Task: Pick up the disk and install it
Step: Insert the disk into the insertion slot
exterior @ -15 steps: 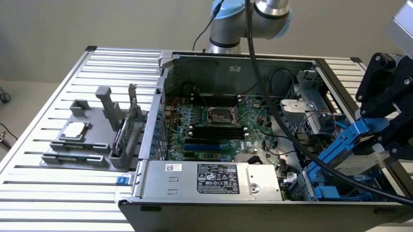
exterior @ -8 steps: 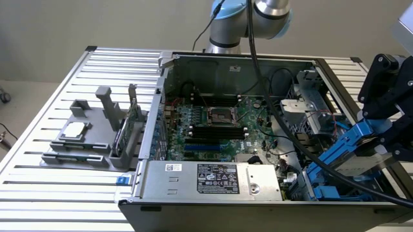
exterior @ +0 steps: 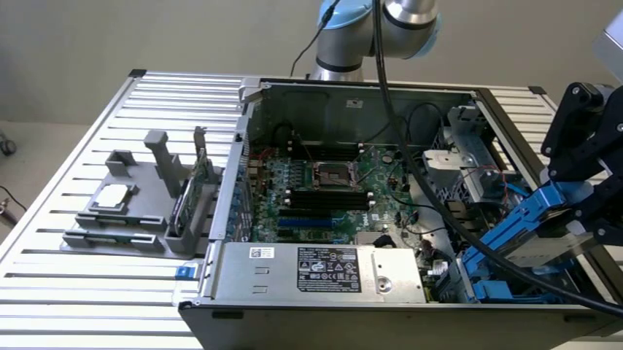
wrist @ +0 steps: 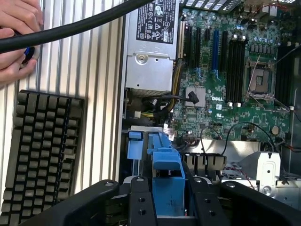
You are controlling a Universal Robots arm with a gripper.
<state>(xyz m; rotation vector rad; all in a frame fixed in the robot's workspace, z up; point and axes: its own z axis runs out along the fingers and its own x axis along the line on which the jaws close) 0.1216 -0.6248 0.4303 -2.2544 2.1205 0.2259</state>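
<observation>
The disk (exterior: 541,246), a silver-grey drive in a blue plastic carrier, hangs tilted over the drive bay at the open computer case's corner, at the exterior view's lower right. My gripper (exterior: 570,208) is shut on it from above, its black fingers on either side of the carrier. In the wrist view the blue carrier of the disk (wrist: 167,176) sits between my black fingers (wrist: 141,202), with my gripper (wrist: 172,200) closed on it. The carrier's low end points down toward the blue caddies (exterior: 484,281) in the bay.
The open case (exterior: 244,124) holds a motherboard (exterior: 322,189) and a silver power supply (exterior: 322,270). A grey fixture (exterior: 136,211) with parts stands at the exterior view's left. A keyboard (wrist: 42,150) lies beside the case, a person's hand (wrist: 16,42) near it. A black cable (exterior: 419,175) crosses the case.
</observation>
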